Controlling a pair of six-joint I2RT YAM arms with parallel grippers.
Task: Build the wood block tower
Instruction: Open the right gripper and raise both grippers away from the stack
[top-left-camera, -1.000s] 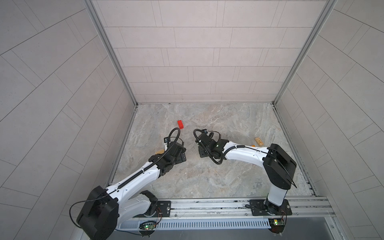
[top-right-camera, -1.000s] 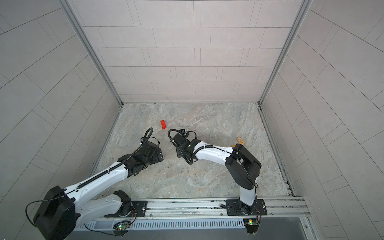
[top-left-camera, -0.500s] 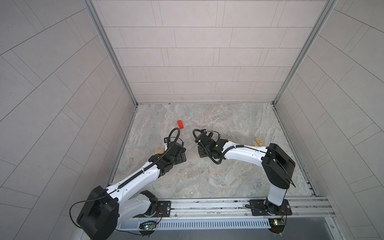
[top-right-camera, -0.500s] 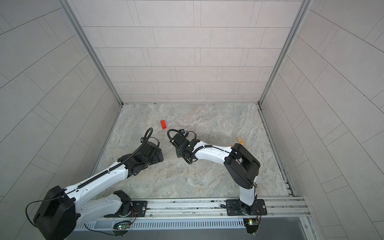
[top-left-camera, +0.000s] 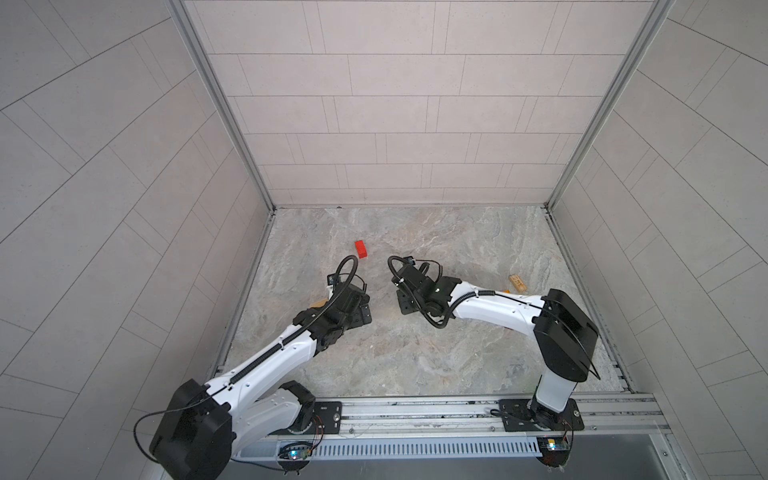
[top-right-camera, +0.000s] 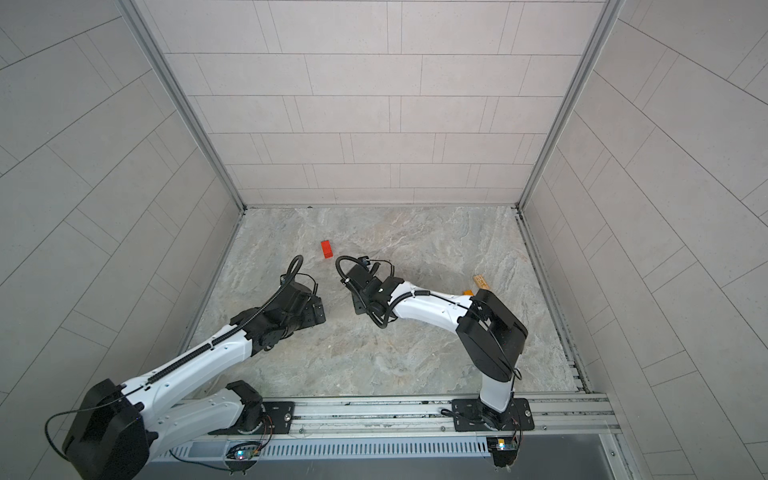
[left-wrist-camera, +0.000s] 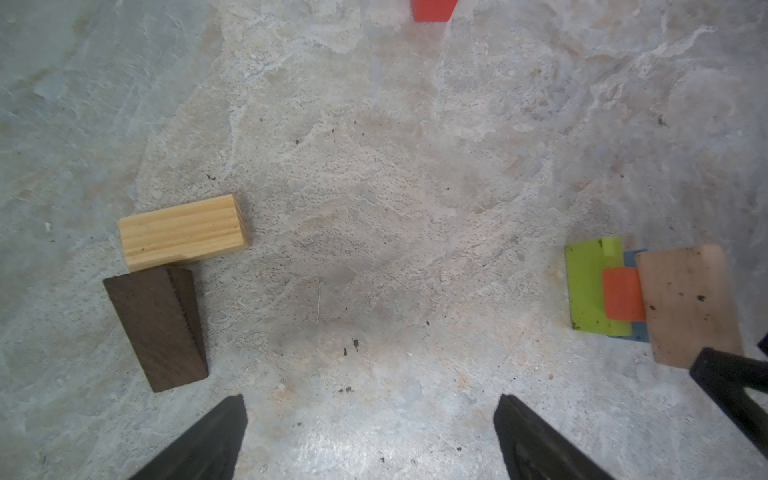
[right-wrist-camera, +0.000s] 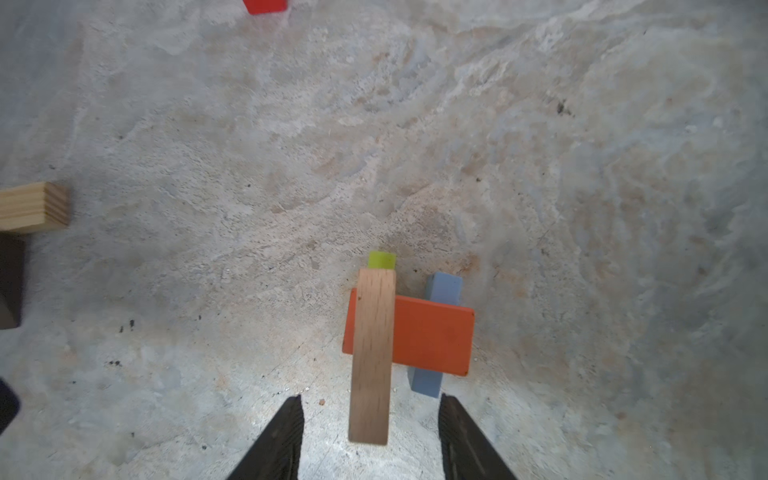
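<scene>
In the right wrist view the tower stands just ahead of my right gripper (right-wrist-camera: 370, 397). A lime green bar (right-wrist-camera: 381, 259) and a light blue bar (right-wrist-camera: 443, 286) lie lowest, with an orange-red block (right-wrist-camera: 432, 332) across them. A tan block (right-wrist-camera: 372, 353) lies on top, its near end overhanging between my open fingers; there is a gap on each side. My left gripper (left-wrist-camera: 370, 399) is open over bare floor. A tan block (left-wrist-camera: 183, 232) and a dark brown block (left-wrist-camera: 156, 328) lie beside it. Both top views hide the tower under the right gripper (top-left-camera: 409, 297).
A loose red block (top-left-camera: 361, 249) (top-right-camera: 327, 249) lies further back on the floor. Another tan block (top-left-camera: 518, 283) (top-right-camera: 482, 281) lies near the right wall. The left gripper (top-left-camera: 353, 309) and the right one hang close together mid-floor. Tiled walls enclose three sides.
My right gripper's jaws have opened off the tan block on the tower. Both arms have hardly moved in the top views.
</scene>
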